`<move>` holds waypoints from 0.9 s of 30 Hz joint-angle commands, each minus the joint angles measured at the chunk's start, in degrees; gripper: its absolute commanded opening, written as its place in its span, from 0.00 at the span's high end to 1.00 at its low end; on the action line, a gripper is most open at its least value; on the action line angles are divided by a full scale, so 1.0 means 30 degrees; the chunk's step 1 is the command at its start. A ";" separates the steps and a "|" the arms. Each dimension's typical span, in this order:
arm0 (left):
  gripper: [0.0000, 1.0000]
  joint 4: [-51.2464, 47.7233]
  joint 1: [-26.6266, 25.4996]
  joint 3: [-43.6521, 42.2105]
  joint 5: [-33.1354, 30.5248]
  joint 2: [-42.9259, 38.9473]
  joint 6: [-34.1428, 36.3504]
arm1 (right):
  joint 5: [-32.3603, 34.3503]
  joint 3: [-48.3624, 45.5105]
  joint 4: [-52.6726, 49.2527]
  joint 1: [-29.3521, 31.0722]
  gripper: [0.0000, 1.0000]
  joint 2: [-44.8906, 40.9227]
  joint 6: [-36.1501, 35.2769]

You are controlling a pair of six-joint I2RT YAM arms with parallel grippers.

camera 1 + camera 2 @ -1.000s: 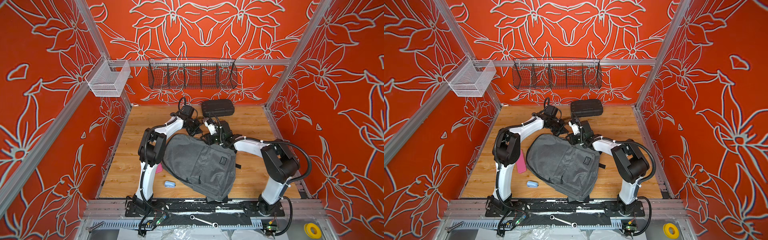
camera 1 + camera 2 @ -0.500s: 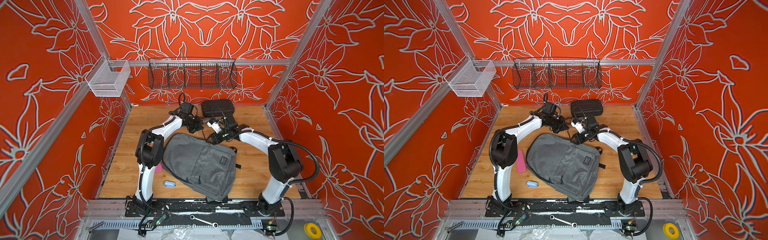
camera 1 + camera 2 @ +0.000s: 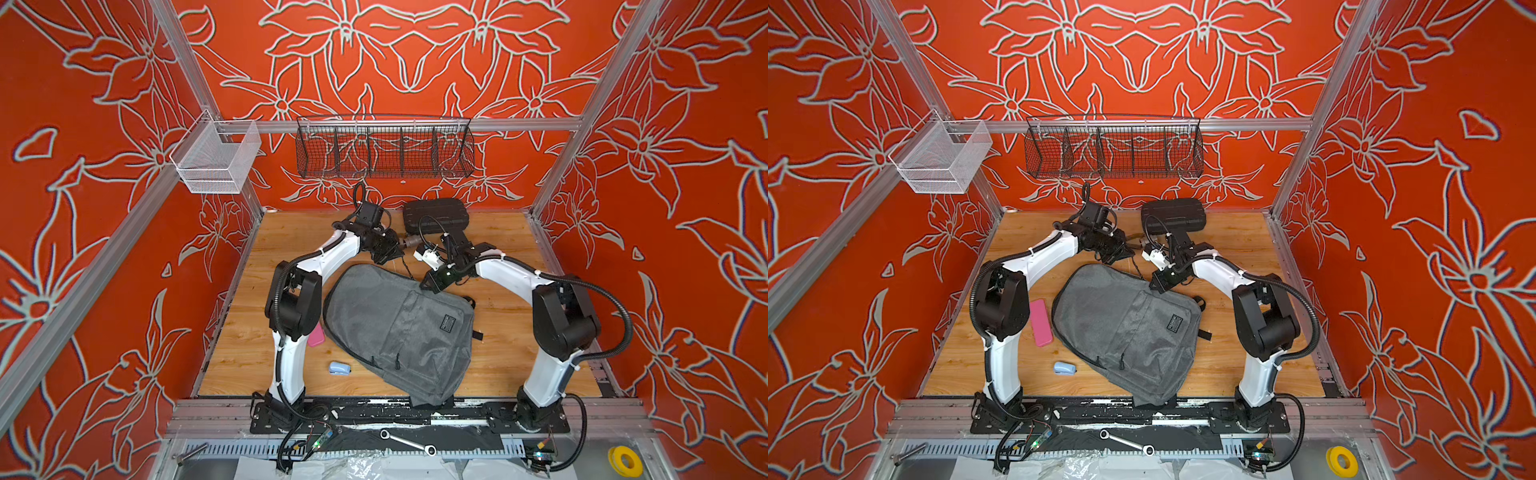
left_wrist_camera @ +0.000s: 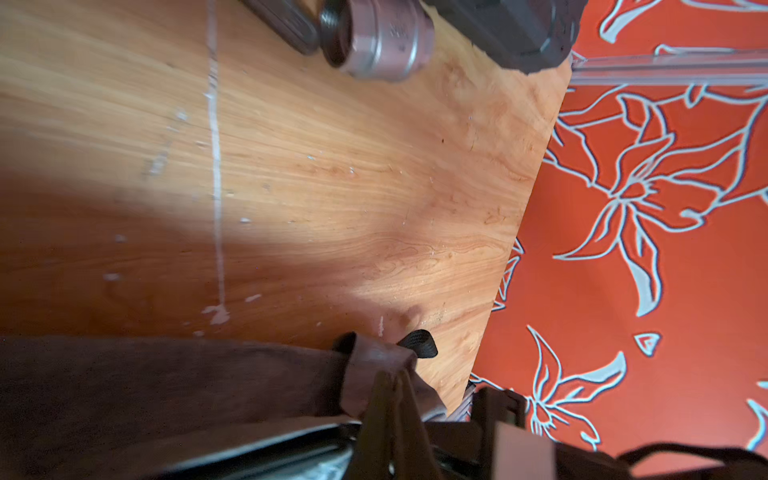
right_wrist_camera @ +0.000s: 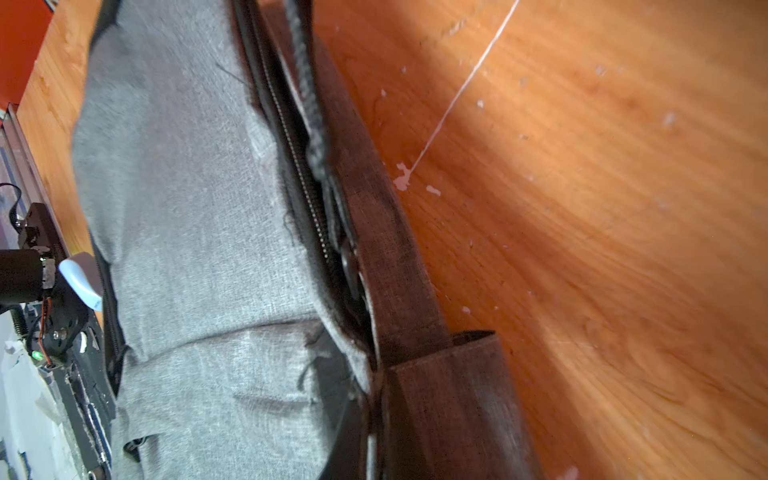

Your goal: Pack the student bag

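Pink case [image 3: 316, 337]: mostly hidden behind the left arm [image 3: 295, 299] in a top view. Metal cylinder [image 4: 376, 41] and black case [image 4: 511, 33]: cut off by the left wrist view's edge. Student bag [image 3: 395, 328] logo patch [image 3: 447, 323]: lettering too small to read.

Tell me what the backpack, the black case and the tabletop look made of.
Student bag: grey heathered woven fabric, matte; the weave shows in the right wrist view. Case: likely hard moulded plastic, ribbed, with a slight sheen. Tabletop: wood or wood-look laminate, with visible grain and scuffs.
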 commanded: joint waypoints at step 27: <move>1.00 -0.0388 0.0417 0.6114 0.4931 -0.0295 0.2537 | -0.2158 -0.2852 0.5143 -0.2850 0.47 -0.5731 -0.1778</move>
